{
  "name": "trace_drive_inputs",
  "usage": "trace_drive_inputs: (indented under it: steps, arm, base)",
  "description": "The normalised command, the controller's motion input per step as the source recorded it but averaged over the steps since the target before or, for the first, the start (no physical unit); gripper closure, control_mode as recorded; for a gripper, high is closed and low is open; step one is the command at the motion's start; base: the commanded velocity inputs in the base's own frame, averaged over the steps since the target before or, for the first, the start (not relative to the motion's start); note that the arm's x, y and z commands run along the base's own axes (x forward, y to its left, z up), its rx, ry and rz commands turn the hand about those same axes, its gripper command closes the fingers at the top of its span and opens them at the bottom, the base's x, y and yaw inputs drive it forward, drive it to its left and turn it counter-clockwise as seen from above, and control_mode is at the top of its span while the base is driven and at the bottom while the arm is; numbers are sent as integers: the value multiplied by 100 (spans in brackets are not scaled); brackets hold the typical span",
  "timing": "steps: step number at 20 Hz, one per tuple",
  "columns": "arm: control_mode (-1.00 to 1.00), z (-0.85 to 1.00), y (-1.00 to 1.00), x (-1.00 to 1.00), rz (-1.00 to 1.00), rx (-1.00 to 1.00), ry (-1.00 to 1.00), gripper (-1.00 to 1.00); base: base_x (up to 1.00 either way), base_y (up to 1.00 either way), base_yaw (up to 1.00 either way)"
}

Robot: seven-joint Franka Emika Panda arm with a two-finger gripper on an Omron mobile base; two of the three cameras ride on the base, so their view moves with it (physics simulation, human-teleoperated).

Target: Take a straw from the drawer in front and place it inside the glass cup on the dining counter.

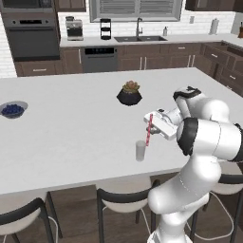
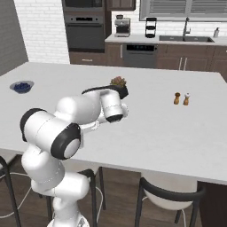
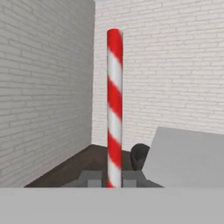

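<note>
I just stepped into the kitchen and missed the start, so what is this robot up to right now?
The robot's gripper is shut on a red and white striped straw, held roughly upright above the white dining counter. The straw's lower end sits just to the right of the glass cup near the counter's front edge, and it is not yet inside it. A potted plant and a bowl of blue contents stand farther off.

red-and-white striped straw (image 1: 149,129), greyish clear glass cup (image 1: 140,150) (white dining counter (image 1: 71,133))

walls: white brick (image 1: 28,69) | cabinets: dark brown (image 1: 156,59) | window: blinds (image 1: 135,8) | stools: dark (image 1: 124,197)
</note>
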Motion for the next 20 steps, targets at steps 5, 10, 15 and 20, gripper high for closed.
trace_drive_inputs:
  steps: [5,10,15,20]
  arm:
    - [-100,7,0,12,0,0,0,100]
    - [-100,-5,0,35,0,0,0,100]
    - [-100,-26,0,35,1,0,1,100]
    - [-100,-40,0,11,1,0,0,100]
  base:
    - [0,0,0]
    - [0,0,0]
    - [0,0,0]
    - [0,0,0]
